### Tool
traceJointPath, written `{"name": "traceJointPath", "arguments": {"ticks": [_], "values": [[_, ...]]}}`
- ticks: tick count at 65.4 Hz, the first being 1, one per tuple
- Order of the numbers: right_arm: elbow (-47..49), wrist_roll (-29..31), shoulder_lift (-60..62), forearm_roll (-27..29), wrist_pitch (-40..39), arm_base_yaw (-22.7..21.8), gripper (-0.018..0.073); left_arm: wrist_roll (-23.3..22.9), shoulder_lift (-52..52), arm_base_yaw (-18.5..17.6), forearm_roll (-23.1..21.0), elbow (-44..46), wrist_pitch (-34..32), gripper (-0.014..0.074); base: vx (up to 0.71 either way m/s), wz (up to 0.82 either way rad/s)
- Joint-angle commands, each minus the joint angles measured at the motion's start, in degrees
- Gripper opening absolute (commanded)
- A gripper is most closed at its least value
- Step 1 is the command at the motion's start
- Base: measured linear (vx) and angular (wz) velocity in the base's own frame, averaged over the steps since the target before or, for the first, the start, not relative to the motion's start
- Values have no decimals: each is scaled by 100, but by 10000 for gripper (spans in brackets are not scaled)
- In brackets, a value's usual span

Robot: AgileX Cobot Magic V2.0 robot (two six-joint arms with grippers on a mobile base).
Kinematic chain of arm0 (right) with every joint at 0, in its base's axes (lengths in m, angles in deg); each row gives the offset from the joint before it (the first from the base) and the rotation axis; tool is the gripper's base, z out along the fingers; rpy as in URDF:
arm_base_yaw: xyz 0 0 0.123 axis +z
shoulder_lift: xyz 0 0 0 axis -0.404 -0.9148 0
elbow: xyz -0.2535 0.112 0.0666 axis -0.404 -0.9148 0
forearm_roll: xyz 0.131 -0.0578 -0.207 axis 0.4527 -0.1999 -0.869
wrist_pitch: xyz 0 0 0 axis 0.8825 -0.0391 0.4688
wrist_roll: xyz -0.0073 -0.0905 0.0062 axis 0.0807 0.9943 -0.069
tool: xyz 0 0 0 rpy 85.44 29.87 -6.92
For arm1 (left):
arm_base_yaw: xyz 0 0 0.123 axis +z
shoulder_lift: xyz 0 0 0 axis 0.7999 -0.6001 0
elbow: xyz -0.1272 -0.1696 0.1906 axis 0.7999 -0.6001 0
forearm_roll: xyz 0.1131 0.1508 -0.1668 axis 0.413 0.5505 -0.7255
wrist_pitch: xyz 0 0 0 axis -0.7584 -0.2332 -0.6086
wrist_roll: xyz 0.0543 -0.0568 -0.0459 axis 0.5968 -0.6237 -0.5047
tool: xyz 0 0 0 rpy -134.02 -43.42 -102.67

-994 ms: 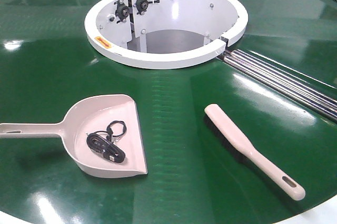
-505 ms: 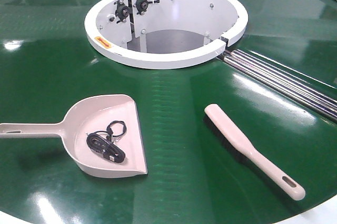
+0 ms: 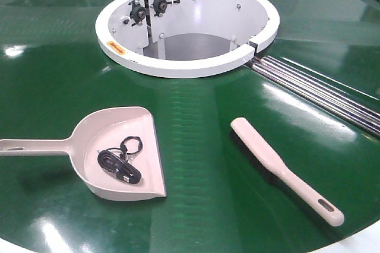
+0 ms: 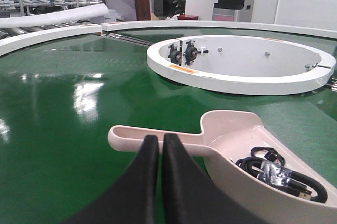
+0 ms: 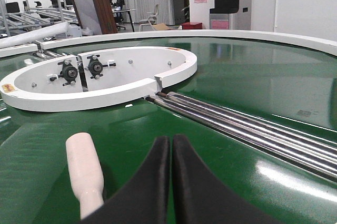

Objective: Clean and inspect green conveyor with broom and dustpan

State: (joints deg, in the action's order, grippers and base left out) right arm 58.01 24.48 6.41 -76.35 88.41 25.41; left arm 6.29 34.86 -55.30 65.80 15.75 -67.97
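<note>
We are looking down at the green conveyor (image 3: 196, 146), where the dustpan (image 3: 122, 152) is lying flat on the near left of the belt, its handle pointing left and its open lip facing right. A coiled black cable (image 3: 119, 163) is sitting inside the pan. The broom (image 3: 279, 167) is resting well apart on the near right, bristles down, its slotted handle end pointing toward the near right edge. Beyond both, the white ring hub (image 3: 187, 24) is rising from the belt, with the silver rails (image 3: 320, 89) running out from it to the right. We are seeing the left gripper (image 4: 159, 145) held level on the near side of the dustpan, short of it, its jaws pressed together on nothing. The right gripper (image 5: 171, 148) is held level well short of the broom's rounded tip, jaws likewise clenched and empty.
</note>
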Motion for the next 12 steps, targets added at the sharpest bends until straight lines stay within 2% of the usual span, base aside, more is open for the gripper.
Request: {"name": "traceJointPath", "arguments": {"ticks": [1, 12], "values": [[-19, 11, 59, -52, -468, 10, -9, -3, 80, 6, -49, -51, -412, -6, 0, 0], [-19, 11, 59, -52, -468, 10, -9, -3, 80, 6, -49, -51, -412, -6, 0, 0]]}}
